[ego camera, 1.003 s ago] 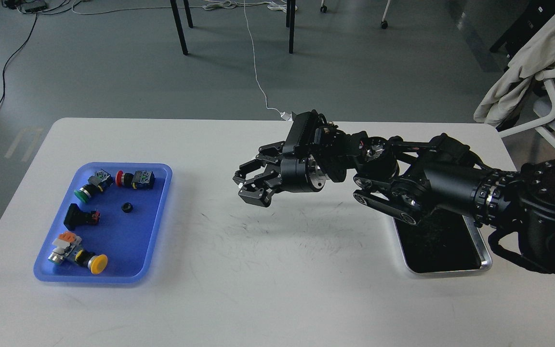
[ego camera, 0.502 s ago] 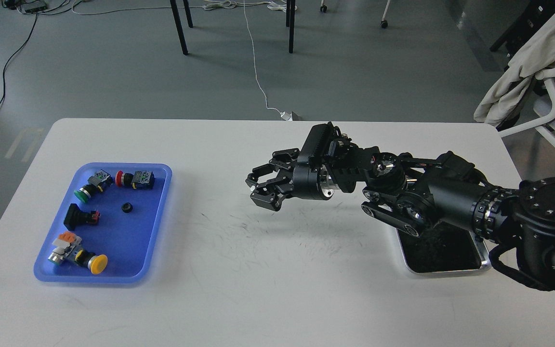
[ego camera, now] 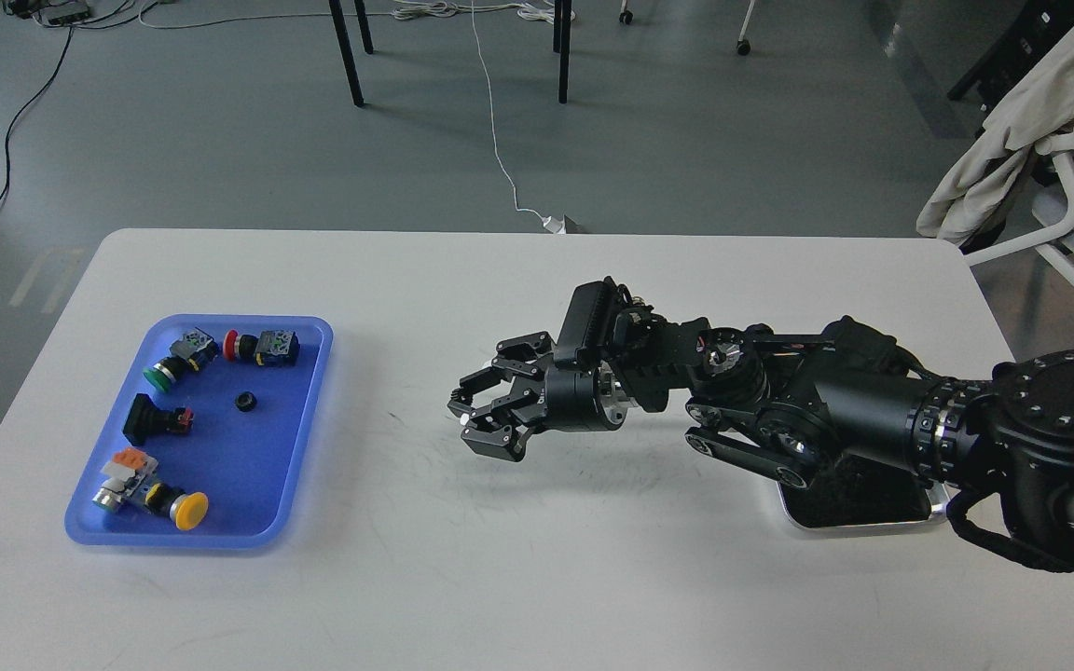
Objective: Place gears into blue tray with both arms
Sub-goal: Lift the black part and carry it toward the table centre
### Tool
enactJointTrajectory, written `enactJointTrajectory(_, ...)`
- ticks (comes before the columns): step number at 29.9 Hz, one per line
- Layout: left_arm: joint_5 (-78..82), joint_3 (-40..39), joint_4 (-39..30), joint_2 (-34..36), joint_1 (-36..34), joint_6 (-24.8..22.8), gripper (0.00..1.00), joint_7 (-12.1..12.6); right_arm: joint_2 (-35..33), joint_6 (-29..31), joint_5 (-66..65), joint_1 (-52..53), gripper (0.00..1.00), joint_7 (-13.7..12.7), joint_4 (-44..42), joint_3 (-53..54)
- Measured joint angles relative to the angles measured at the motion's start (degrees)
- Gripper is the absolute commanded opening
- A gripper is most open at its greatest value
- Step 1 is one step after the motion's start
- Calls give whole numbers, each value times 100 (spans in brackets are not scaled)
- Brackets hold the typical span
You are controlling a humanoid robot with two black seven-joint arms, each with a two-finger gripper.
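Observation:
The blue tray [ego camera: 253, 466] lies at the left of the white table. One small black gear [ego camera: 244, 402] rests in its middle, among several coloured push-button switches [ego camera: 260, 346]. My right arm reaches in from the right, and its gripper [ego camera: 461, 417] hovers over mid-table, pointing left toward the tray and well short of it. Its fingertips are drawn close together. Everything there is black, so I cannot make out whether a gear sits between them. My left arm is out of view.
A shiny silver tray [ego camera: 859, 528] with a dark bottom sits at the right, mostly covered by my right arm. The table top [ego camera: 537, 578] shows faint scuff marks. A chair with draped cloth [ego camera: 1012, 112] stands beyond the right corner.
The right gripper first drew back to the right, then swung left again and lower over the table. Its fingers look unchanged. The tray's contents have not moved.

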Motion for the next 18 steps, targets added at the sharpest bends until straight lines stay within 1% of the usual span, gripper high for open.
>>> enactJointTrajectory(5,-9,-1,0,152,0,-137,98,0,0,5,-88,-129,1,0,5,-243)
enactJointTrajectory(15,-23,-44,0,309,-8,-235,98,0,-1,5,-161,-338,2,0,-127,-287)
enactJointTrajectory(18,-25,-45,0,340,-9,-238,98,0,0,10,-162,-384,6,0,-190,-287)
